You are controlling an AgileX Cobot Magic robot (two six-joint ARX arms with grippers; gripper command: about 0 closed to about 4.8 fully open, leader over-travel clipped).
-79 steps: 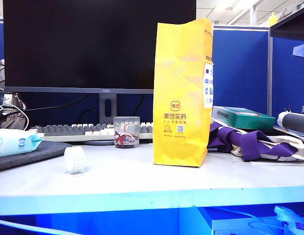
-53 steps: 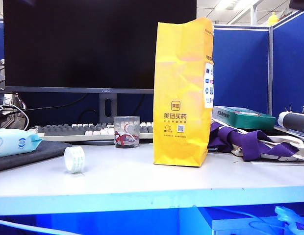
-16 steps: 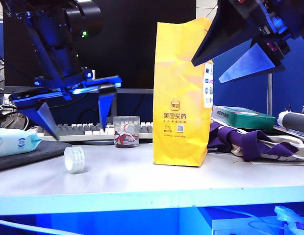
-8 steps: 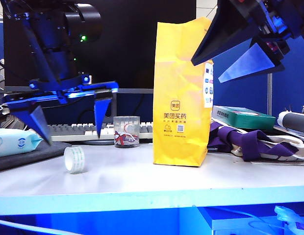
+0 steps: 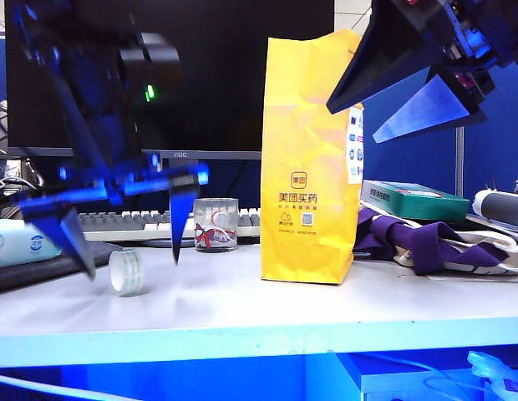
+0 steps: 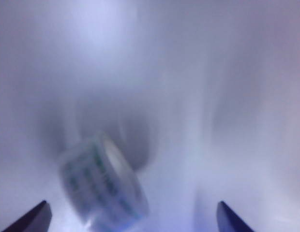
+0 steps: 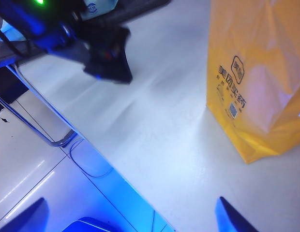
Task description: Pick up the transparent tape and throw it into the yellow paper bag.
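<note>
The transparent tape (image 5: 126,272) stood on its edge on the white table (image 5: 267,313), left of the yellow paper bag (image 5: 310,159) and well apart from it. The left gripper (image 5: 125,257) straddled the roll, fingers spread wide, one tip on each side, gripping nothing. The left wrist view showed the gap: the tape (image 6: 102,181) sat blurred between the two dark fingertips (image 6: 29,220), touching neither. The right gripper (image 5: 372,121) hung high by the bag's upper right corner, fingers released and empty. Its wrist camera looked down on the bag (image 7: 259,77) (printed front visible) and the left arm's dark finger, while the tape itself was hidden there. A glass cup (image 5: 215,225) stood behind.
</note>
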